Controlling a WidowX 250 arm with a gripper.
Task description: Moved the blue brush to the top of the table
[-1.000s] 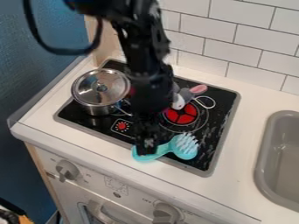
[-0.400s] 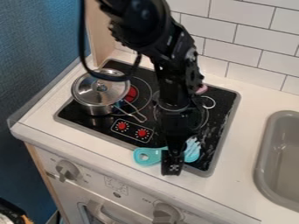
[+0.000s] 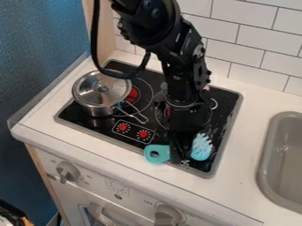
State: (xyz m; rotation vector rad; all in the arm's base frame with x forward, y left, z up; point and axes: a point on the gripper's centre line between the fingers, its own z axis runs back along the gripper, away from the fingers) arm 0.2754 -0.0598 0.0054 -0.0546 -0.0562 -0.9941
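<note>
Saucepan (image 3: 94, 108) on the cooktop's left side, lid (image 3: 103, 88) on, contents hidden; its wire-like handle (image 3: 140, 117) points toward the front right. Grey sink basin (image 3: 289, 165) set into the counter at the right, cut off by the view edge. Gripper (image 3: 182, 160) down at the cooktop's front edge, over the middle of the turquoise-blue brush (image 3: 201, 150); cannot tell whether it grips the brush or is just in front of it. Brush lies across the front of the cooktop, handle with its hole to the left, over the front rim, pale bristles to the right on the black surface. Black arm comes in from the top, cable looping down beside it. Grey item (image 3: 163, 90) behind the arm, mostly hidden, near the back of the cooktop. Cooktop (image 3: 221, 123) black, grey rim, red burner marks, two red printed dials near the front. Counter (image 3: 247, 172) white. Below, white oven front (image 3: 133, 198) with grey knobs and a handle. White tiled wall (image 3: 254, 50) behind, wood panel (image 3: 101, 35) at the back left, blue wall (image 3: 41, 57) on the left.
</note>
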